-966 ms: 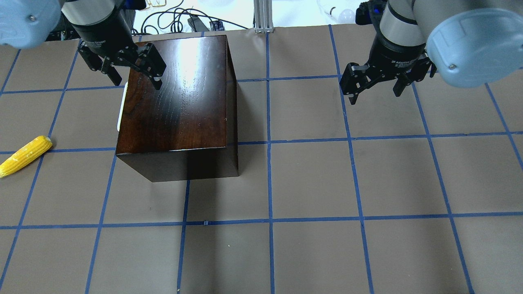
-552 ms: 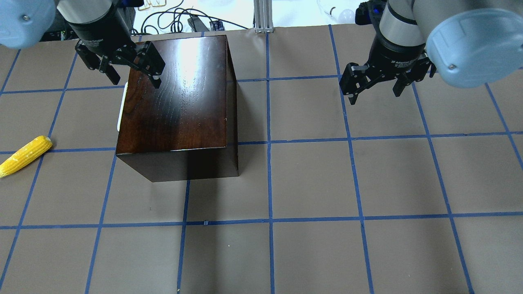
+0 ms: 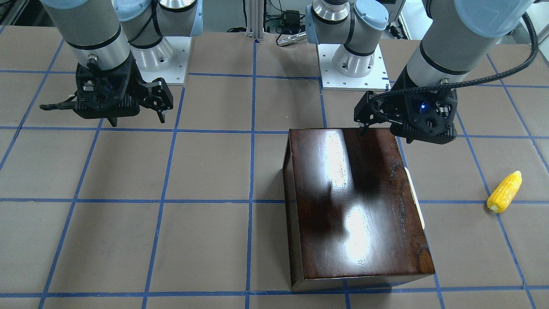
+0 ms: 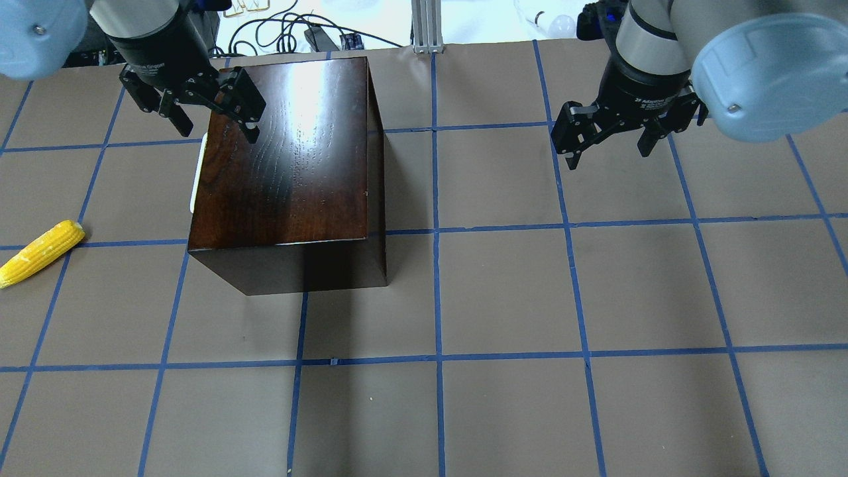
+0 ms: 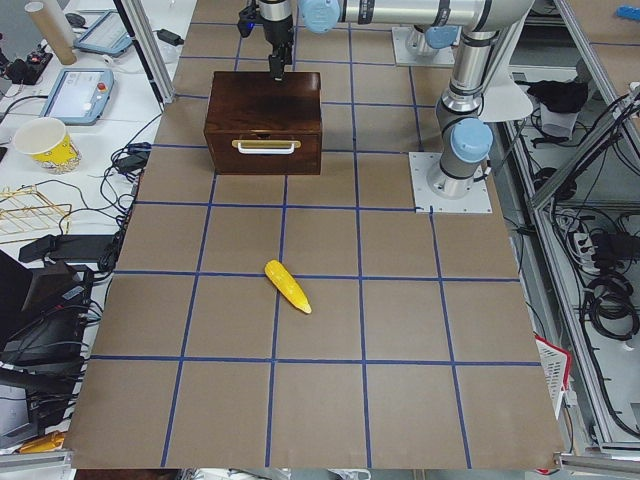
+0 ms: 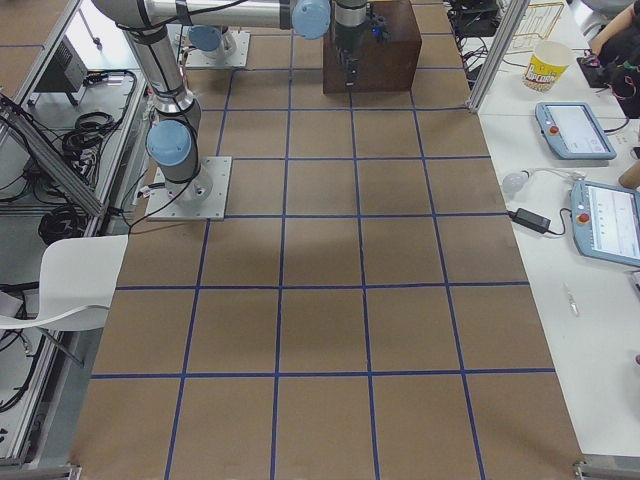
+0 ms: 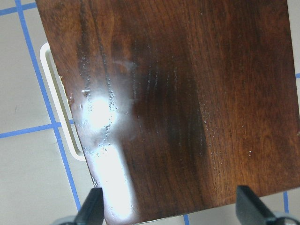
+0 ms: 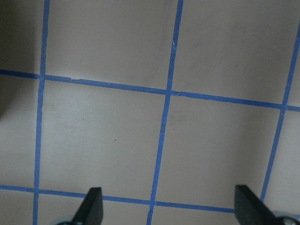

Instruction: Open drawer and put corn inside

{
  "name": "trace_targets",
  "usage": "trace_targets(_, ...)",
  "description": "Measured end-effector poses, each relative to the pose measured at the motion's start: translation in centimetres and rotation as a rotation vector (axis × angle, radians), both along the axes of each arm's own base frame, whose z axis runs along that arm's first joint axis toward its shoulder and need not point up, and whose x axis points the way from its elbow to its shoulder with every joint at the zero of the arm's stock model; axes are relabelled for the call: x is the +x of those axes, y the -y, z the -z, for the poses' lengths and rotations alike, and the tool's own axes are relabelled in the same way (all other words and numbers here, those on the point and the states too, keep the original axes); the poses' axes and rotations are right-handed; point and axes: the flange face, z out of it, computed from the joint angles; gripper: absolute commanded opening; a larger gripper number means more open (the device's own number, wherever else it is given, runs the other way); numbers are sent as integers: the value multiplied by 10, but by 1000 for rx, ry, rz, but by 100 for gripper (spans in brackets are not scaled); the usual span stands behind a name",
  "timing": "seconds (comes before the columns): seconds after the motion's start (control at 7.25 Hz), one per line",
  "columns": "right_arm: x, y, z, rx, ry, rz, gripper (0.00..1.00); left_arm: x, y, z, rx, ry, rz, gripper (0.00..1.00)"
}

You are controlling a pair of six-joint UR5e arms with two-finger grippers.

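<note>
The dark reddish-brown box stands left of the table's middle. Its drawer is closed, with the white handle on the side facing the corn; the handle also shows in the left wrist view. The yellow corn lies on the table far left of the box, but right of it in the front view. My left gripper is open and empty above the box's back left corner, its fingertips over the box top. My right gripper is open and empty above bare table at the back right.
The table is brown with a grid of blue tape lines. Cables and a metal post lie beyond the back edge. The arm bases stand on white plates at the robot's side. Tablets and a cup sit on a side bench.
My left gripper has barely moved over the box corner. The right gripper, box and corn have not moved.
</note>
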Motion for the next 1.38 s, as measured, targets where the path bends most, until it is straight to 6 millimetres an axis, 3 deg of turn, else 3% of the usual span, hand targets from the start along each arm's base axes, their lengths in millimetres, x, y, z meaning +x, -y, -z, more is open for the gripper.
trace_targets(0.41, 0, 0, 0, 0, 0, 1, 100, 3, 8, 6, -8, -14, -7, 100)
trace_targets(0.69, 0, 0, 0, 0, 0, 1, 100, 25, 15, 5, -23, -30, -49, 100)
trace_targets(1.1, 0, 0, 0, 0, 0, 0, 100, 105, 26, 3, -43, -105, -146, 100)
trace_targets(1.38, 0, 0, 0, 0, 0, 0, 100, 172, 28, 8, -62, -145, -123, 100)
